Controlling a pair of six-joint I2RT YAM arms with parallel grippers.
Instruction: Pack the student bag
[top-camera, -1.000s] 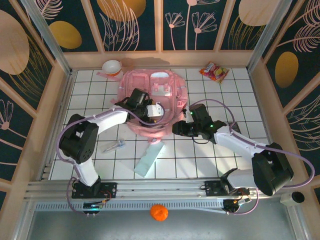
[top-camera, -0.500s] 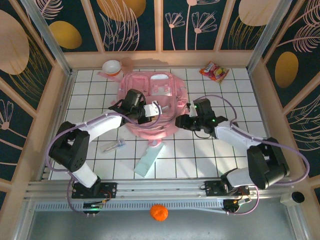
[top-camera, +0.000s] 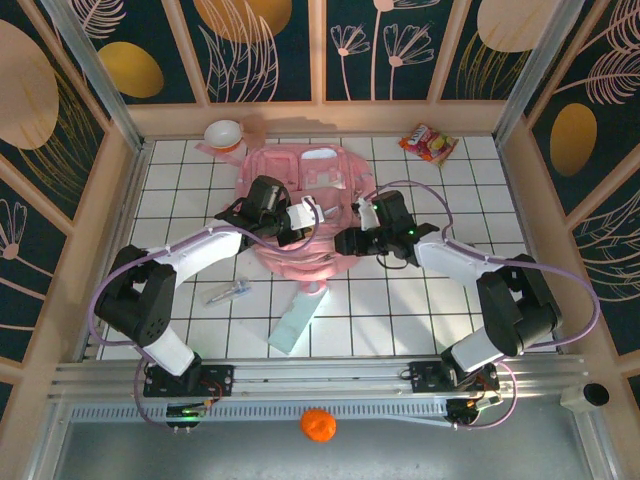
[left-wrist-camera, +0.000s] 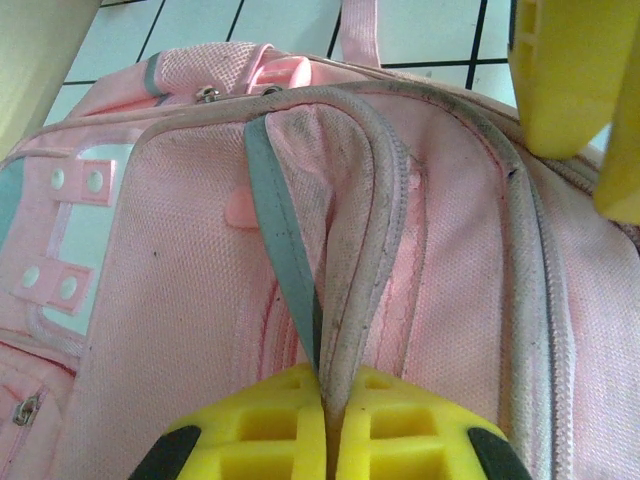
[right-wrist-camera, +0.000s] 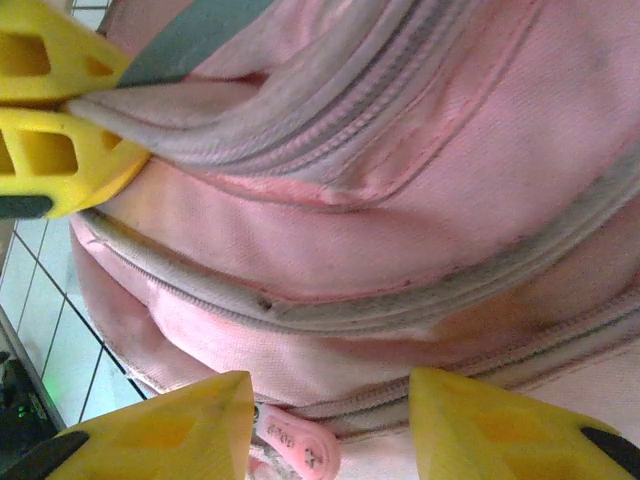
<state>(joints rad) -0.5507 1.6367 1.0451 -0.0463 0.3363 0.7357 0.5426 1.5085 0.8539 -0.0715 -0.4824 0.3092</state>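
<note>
One bag (top-camera: 320, 175) on bench (top-camera: 400, 300), under L hand (left-wrist-camera: 326, 425), which is pinched shut on its zip-edge fold (left-wrist-camera: 335, 290). R hand (right-wrist-camera: 330, 425) is half wide, straddling pull (right-wrist-camera: 297, 447). Risk: fold slips from L pinch, or R misses pull, if soft fabric shifts.

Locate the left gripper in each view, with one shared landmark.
Top external: left gripper centre, over the student bag.
Left wrist: bottom centre, shut on a grey-edged zipper fold.
Right wrist: upper left.
Shared landmark: that pinched fold.
</note>
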